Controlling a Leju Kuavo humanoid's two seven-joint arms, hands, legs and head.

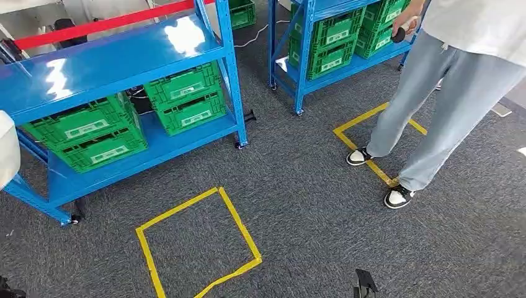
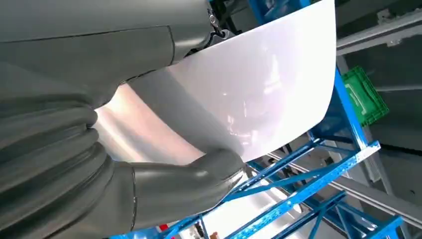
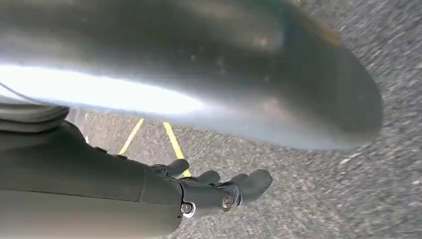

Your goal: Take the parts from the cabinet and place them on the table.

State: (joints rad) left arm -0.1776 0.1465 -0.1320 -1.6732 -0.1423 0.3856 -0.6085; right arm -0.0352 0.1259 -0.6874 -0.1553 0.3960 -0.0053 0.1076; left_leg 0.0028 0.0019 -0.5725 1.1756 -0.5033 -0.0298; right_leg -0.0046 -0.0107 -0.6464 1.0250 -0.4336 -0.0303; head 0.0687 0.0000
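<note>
In the left wrist view my left hand (image 2: 99,164) grips a white curved sheet part (image 2: 249,94), with the grey thumb (image 2: 209,169) pressed on its lower edge. An edge of the same white part (image 1: 7,149) shows at the left border of the head view, in front of the blue cabinet (image 1: 124,62). In the right wrist view my right hand (image 3: 214,191) hangs over the grey carpet with its dark fingers stretched out and nothing in them. A blurred shiny grey shape (image 3: 224,74) sits close to that camera above the fingers.
Green crates (image 1: 186,99) sit on the cabinet's lower shelves. A second blue rack (image 1: 310,37) with green crates stands behind. A person (image 1: 446,93) stands at the right on a yellow tape square (image 1: 372,143). Another tape square (image 1: 198,242) marks the carpet in front of me.
</note>
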